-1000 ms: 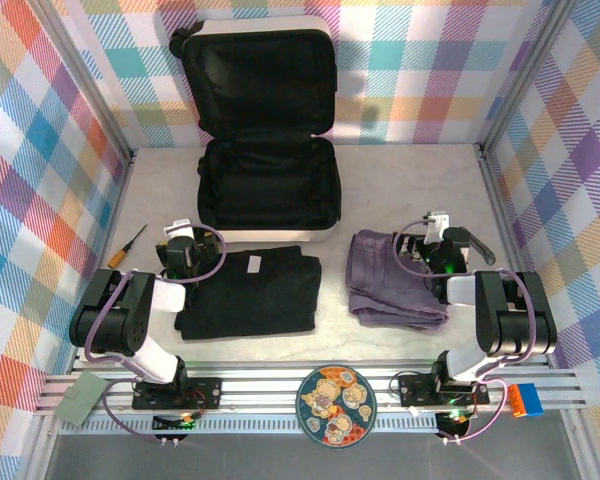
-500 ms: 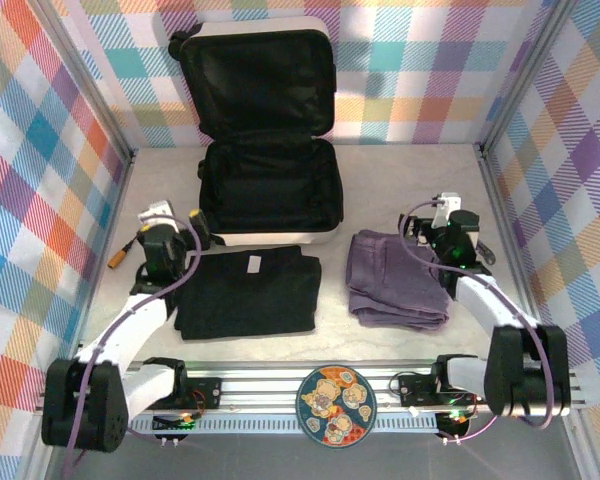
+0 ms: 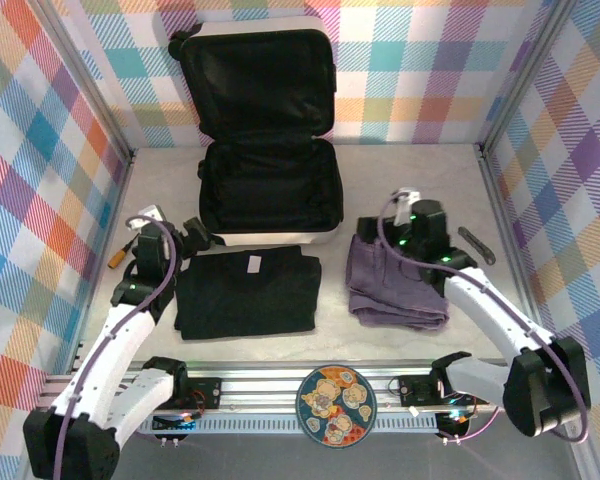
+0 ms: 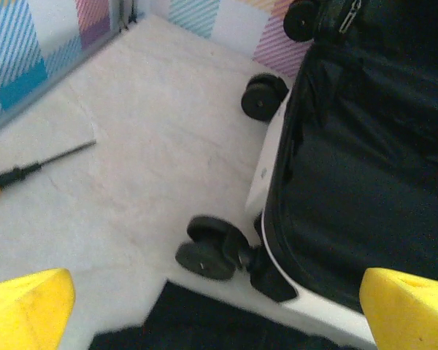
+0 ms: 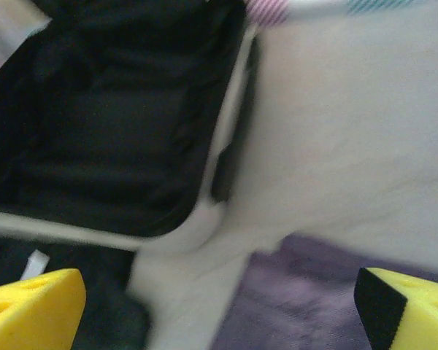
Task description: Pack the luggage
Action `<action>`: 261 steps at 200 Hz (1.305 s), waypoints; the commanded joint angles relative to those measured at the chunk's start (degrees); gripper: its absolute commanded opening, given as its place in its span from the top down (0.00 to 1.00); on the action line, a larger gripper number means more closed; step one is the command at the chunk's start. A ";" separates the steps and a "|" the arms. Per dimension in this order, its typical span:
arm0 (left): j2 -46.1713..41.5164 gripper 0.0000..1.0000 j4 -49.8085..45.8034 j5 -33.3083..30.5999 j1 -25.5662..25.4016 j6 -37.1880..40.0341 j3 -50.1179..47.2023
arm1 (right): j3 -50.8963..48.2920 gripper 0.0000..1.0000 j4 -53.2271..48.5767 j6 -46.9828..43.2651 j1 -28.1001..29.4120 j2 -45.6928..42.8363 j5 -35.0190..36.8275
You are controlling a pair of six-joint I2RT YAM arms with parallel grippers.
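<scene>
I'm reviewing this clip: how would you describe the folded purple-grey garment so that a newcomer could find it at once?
Start at the open white suitcase at the back middle of the table. Two folded garments lie side by side just in front of it. The purple-grey garment is the one on the right arm's side, paler and narrower than the black garment next to it.

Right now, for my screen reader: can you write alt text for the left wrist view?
An open white suitcase with black lining lies at right, its black wheels toward a pale table. A screwdriver lies at left, black cloth below.
</scene>
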 commanded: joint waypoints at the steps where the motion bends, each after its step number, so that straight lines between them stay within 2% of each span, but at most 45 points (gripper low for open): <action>1: -1.18 0.00 -16.10 0.54 -0.64 -8.85 3.04 | 1.00 0.06 -2.42 9.15 6.74 3.03 0.53; 31: 0.47 0.01 -27.00 2.11 -0.73 -14.68 3.38 | 1.85 0.06 -3.93 14.23 15.65 8.61 4.02; 77: 3.46 0.02 -27.20 7.98 -0.74 -16.55 -2.19 | 2.90 0.07 -3.66 20.23 21.57 18.06 2.64; 123: 7.21 0.02 -23.63 9.17 -0.73 -16.41 -6.17 | 8.75 0.09 -4.71 22.18 24.25 27.61 1.21; 152: 10.27 0.02 -19.43 12.02 -0.64 -16.46 -8.30 | 12.10 0.11 -6.32 22.92 25.52 31.69 1.04; 213: 17.71 0.02 -17.62 13.23 -0.55 -15.68 -7.54 | 15.45 0.11 -11.25 23.96 27.37 35.77 2.43; 261: 18.86 0.07 -14.39 19.57 -0.89 -14.71 -9.20 | 18.10 0.13 -10.68 23.81 30.13 38.69 0.48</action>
